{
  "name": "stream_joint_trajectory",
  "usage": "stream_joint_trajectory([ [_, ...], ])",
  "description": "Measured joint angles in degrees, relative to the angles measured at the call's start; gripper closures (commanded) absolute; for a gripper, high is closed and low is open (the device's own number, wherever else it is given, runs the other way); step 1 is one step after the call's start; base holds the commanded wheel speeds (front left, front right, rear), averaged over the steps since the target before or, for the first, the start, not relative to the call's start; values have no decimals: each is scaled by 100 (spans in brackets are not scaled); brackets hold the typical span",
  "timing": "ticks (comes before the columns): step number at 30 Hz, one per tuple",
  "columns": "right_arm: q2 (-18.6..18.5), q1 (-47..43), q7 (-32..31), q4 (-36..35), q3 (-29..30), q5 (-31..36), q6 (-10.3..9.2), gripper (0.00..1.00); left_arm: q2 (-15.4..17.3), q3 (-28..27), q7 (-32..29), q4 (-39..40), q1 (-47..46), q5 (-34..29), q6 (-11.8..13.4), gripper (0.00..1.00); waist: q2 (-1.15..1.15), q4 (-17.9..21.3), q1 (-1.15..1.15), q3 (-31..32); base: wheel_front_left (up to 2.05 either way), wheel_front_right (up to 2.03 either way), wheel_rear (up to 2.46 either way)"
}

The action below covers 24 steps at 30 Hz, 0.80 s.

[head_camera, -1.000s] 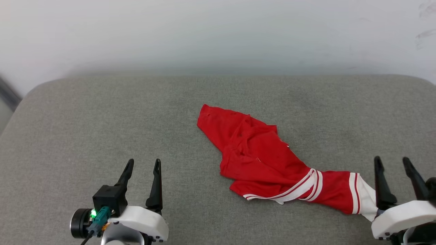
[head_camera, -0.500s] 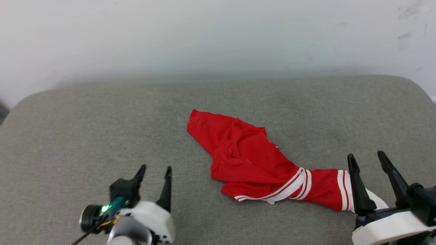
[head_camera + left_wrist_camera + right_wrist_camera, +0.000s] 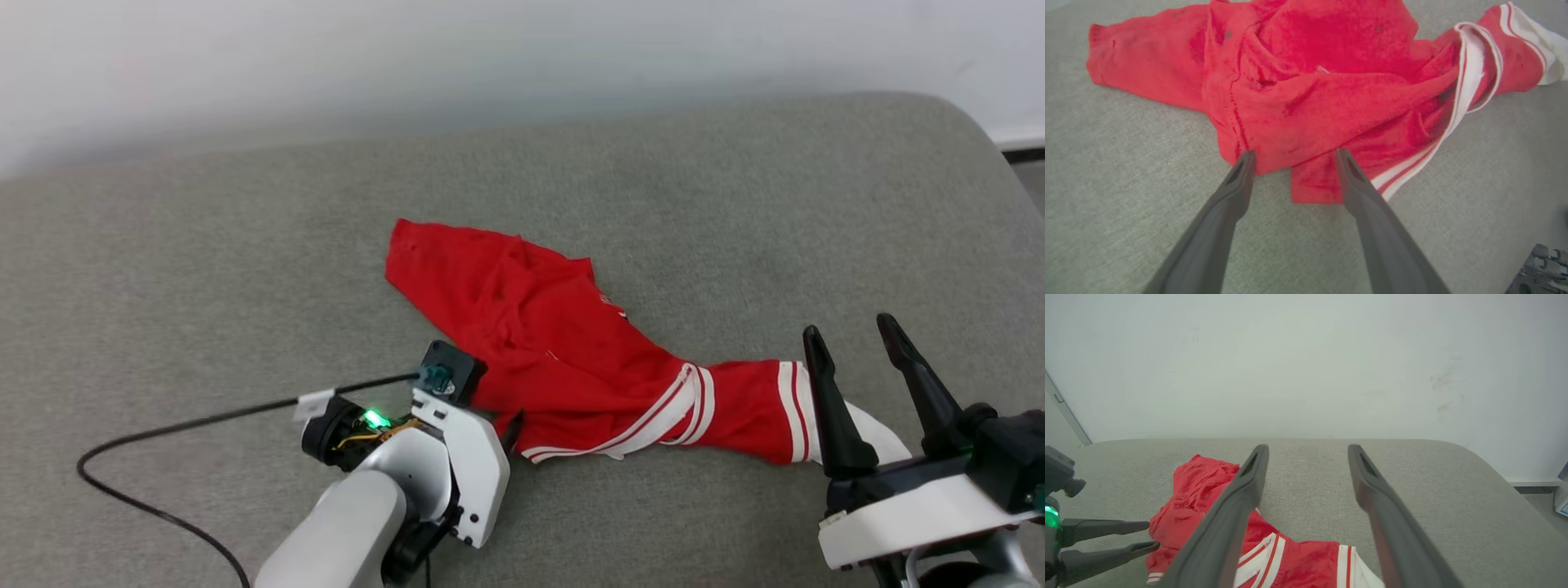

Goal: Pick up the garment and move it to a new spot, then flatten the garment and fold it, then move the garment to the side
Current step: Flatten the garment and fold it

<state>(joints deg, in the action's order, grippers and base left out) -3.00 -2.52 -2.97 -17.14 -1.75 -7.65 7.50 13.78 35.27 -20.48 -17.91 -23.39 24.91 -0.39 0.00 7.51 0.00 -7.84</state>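
- Two grippers are wide open and hold nothing. The left gripper (image 3: 1294, 153) has its fingertips at the near edge of the garment (image 3: 571, 359). The right gripper (image 3: 849, 325) stands raised just beside the white sleeve (image 3: 880, 443).
- The garment lies crumpled in the middle of the grey cushion (image 3: 204, 269). It stretches from a red corner on the left to the sleeve on the right.
- The main risk, as I judge it, is that the left fingers close on one thin layer only (the cloth lies in several folds here). Then the shirt slips out or falls open when it is lifted.
- The tips can also push the edge forward instead of taking it, or press into the soft cushion.
- If the right gripper comes down on the sleeve, a pull from the left will stretch the shirt and not move it.
- A black cable (image 3: 163, 429) hangs in a loop to the left of the left wrist, and it may drag or catch.
- Nothing else stands between the grippers and the cloth, and a pale wall (image 3: 490, 49) is behind.
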Motion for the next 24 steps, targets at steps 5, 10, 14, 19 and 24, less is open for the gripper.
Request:
stream_joint_trajectory([
  [5,0,120,134,134,-63,-126,0,0,96,226,-809,-411,-321,-38,-140,0,0,169,0,-345,0,0,0],
  [10,1,202,280,307,-71,-267,0,0,156,316,-1508,-526,-608,126,-320,34,0,331,0,-543,0,0,0],
  [14,1,240,353,404,-62,-337,0,0,209,334,-1712,-430,-655,219,-375,100,0,363,0,-582,0,0,0],
  [19,0,255,379,477,30,-357,0,0,390,276,-1162,-79,-615,-71,-100,100,0,237,0,-538,0,0,0],
  [24,2,255,370,485,22,-316,0,0,724,-30,-727,615,-575,-236,271,100,0,19,0,-427,0,0,0],
])
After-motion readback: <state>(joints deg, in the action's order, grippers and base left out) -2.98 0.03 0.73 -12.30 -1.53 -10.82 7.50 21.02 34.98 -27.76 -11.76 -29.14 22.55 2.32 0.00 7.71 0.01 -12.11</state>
